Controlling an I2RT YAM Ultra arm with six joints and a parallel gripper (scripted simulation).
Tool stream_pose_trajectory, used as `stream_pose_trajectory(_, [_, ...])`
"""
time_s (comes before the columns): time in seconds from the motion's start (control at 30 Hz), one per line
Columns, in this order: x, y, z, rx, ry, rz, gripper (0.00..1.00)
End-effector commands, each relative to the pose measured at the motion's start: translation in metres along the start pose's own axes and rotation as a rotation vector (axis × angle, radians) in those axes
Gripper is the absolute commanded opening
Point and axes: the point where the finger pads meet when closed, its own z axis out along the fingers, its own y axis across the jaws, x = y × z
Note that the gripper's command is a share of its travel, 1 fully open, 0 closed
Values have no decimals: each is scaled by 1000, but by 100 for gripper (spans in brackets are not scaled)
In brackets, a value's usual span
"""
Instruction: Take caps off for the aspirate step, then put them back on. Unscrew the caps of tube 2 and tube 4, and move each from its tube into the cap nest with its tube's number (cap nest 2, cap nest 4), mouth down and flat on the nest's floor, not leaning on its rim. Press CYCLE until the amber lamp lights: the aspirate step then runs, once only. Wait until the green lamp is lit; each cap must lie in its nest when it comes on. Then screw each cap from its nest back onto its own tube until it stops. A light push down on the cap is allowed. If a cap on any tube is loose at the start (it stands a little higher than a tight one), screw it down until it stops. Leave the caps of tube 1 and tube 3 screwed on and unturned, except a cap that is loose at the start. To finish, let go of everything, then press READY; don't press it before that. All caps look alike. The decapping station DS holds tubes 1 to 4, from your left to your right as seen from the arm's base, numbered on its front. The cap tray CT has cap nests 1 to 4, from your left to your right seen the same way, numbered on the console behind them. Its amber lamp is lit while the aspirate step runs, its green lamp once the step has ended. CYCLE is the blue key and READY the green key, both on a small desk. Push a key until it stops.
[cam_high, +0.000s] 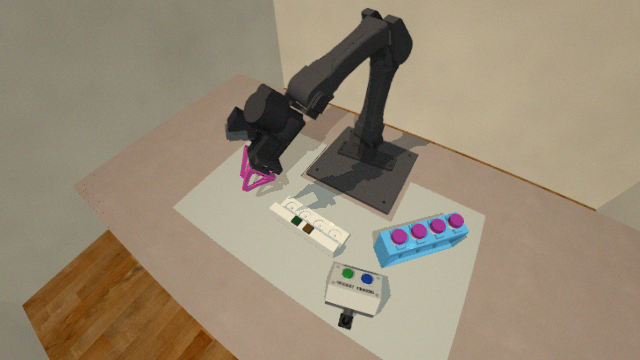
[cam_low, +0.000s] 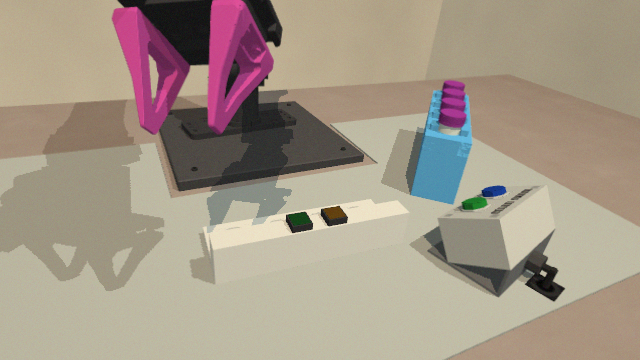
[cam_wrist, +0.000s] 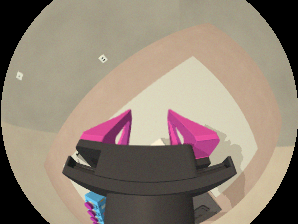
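My gripper (cam_high: 252, 182) hangs over the mat's far left part, fingers pointing down, well above the surface. Its pink fingers are open with nothing between them, as the exterior view (cam_low: 182, 130) and the wrist view (cam_wrist: 149, 115) show. The blue decapping station (cam_high: 422, 240) stands at the right, far from the gripper. All its tubes carry magenta caps (cam_high: 428, 228). I cannot tell if any cap stands higher. The white cap tray (cam_high: 310, 226) lies in the middle with empty nests. Its green lamp (cam_low: 299, 221) and amber lamp (cam_low: 334, 215) look dark.
The key desk (cam_high: 356, 287) stands near the mat's front edge, with the green key (cam_high: 347, 273) and the blue key (cam_high: 367, 279) on top. The arm's dark base plate (cam_high: 362, 170) lies behind the tray. The station shows low in the wrist view (cam_wrist: 93, 205).
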Motion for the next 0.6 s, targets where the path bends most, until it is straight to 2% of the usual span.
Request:
stream_pose_trajectory(0.0, [8, 5, -4, -6, 47, -74, 49])
stream_pose_trajectory(0.07, [14, 13, -5, -20, 80, -129, 49])
stream_pose_trajectory(0.13, [19, 20, -6, -23, 86, -139, 49])
stream_pose_trajectory(0.27, [32, 35, -10, -55, 150, -251, 49])
stream_pose_trajectory(0.33, [37, 41, -12, -58, 156, -262, 49])
stream_pose_trajectory(0.43, [47, 51, -16, -83, 203, -346, 49])
stream_pose_trajectory(0.5, [47, 51, -16, -83, 203, -346, 49])
stream_pose_trajectory(0.57, [54, 58, -19, -101, 233, -403, 49])
